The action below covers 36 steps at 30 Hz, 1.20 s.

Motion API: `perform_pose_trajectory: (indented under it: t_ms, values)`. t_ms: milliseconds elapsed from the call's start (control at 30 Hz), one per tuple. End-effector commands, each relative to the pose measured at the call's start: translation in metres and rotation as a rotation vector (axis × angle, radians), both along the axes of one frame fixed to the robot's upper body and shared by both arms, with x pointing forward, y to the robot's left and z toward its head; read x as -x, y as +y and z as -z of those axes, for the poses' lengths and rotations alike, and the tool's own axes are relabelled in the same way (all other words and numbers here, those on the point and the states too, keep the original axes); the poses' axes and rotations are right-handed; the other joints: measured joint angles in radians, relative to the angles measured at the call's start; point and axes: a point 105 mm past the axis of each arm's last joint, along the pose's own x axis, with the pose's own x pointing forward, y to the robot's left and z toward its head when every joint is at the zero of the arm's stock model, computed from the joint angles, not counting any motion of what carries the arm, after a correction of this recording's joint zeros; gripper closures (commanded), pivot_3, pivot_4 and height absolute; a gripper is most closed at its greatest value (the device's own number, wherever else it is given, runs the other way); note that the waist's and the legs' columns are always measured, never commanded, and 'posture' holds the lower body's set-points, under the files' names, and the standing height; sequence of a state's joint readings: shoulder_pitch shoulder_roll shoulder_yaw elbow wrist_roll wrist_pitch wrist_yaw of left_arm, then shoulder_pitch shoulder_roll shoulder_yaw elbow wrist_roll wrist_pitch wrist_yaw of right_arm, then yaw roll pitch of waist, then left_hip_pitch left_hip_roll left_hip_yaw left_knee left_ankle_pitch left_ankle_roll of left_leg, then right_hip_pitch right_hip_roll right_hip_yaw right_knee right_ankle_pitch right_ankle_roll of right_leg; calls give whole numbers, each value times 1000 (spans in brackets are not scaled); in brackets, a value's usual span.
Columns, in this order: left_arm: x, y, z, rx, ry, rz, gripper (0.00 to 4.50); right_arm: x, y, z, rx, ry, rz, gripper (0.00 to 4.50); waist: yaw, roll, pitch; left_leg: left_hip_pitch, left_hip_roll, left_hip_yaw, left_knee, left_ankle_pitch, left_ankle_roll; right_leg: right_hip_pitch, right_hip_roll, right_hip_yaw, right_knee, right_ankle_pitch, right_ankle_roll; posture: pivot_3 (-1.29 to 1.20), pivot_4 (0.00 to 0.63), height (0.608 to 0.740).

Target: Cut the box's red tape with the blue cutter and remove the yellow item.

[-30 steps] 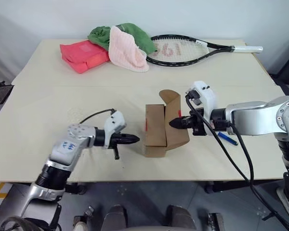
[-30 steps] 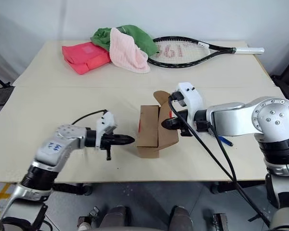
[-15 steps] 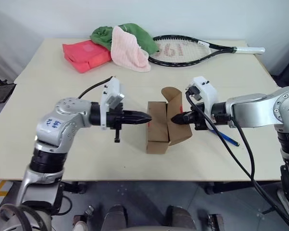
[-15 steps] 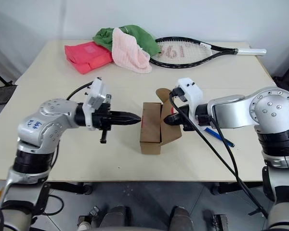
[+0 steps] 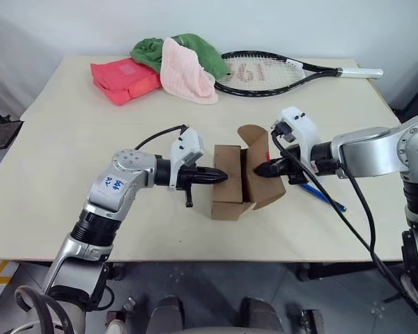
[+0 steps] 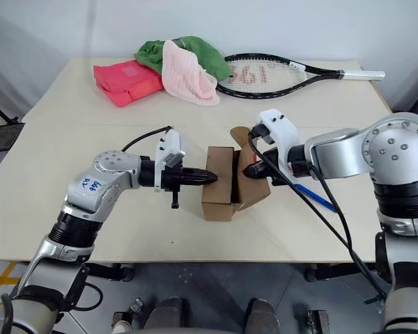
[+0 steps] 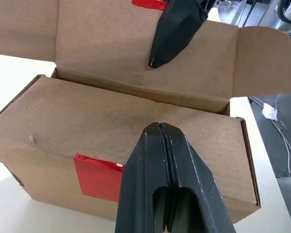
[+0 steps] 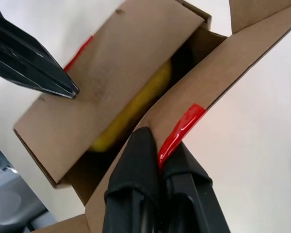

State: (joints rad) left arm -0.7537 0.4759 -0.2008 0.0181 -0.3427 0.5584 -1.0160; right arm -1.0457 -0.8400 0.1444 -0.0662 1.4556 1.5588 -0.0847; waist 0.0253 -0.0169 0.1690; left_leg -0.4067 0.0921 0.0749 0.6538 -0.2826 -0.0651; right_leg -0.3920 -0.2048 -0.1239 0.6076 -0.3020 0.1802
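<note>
The box is standing near the middle of the table, toward the near edge, with one flap closed over its left part and the other flap swung up and open on the right. Cut ends of red tape are showing on the box's left face and on the edge of the open flap. Inside, beneath the closed flap, the yellow item is lying partly visible in the right wrist view.

The right end effector is pinching the edge of the open flap between its closed fingers, at the piece of red tape there. The left end effector is pointing rightward with its fingers pressed fully together and holding nothing; its tip is lying over the closed flap, though actual contact cannot be confirmed.

The blue cutter is lying on the table to the right of the box, partly hidden behind the right arm.

Along the far side of the table are resting a flat red-pink package, a green cloth with a pink cloth draped against it, and a black tennis racket.
</note>
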Motion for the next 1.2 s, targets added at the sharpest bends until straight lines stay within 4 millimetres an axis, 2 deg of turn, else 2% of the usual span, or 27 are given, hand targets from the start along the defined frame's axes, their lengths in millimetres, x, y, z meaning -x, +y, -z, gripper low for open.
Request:
perform_pose_trajectory:
  t_ms: [33, 233, 500, 633, 833, 1000, 1200]
  values:
    - [-1, -4, 8, -2, 8, -2, 4500, -8, -17, 15, 115, 30, 84, 4492, 0, 0, 0, 0, 0, 0, 0, 0, 0, 0, 0, 0, 0, 0, 0, 0, 150, 740]
    - [3, -1, 21, -14, 44, -15, 4500, -6, -20, 16, 130, 45, 74, 4492, -1, 0, -1, 0, 0, 0, 0, 0, 0, 0, 0, 0, 0, 0, 0, 0, 150, 740]
    - [12, 39, 29, -66, 127, -96, 4500, -9, -30, 9, 144, 23, 107, 4492, -4, 1, 0, 0, 1, 2, -3, 0, 0, -2, 0, 1, 0, 0, 0, 0, 150, 740]
    - [20, 46, 39, -95, 178, -101, 4500, -6, -33, 14, 155, 33, 104, 4492, -1, 1, 0, 0, 1, 2, -4, 0, 0, -2, 0, 0, -1, 0, 0, 0, 150, 740]
    - [29, 51, 48, -93, 241, -121, 4500, -5, -31, 16, 166, 26, 95, 4492, 2, 1, 0, 0, 1, 2, -4, 0, 0, -2, 0, 1, -2, 0, 0, 0, 150, 740]
    - [48, 68, 68, -140, 342, -145, 4500, -4, -33, 21, 193, 9, 96, 4492, 1, 2, -1, 1, 1, 2, -5, 0, 0, -2, 0, 0, -2, 0, 0, 0, 150, 740]
    - [53, 75, 79, -140, 373, -191, 4500, 0, -20, 33, 175, 16, 55, 4492, 0, -1, 4, -4, 2, 3, -3, 0, -1, -6, 1, 0, -1, 0, 0, 0, 150, 740]
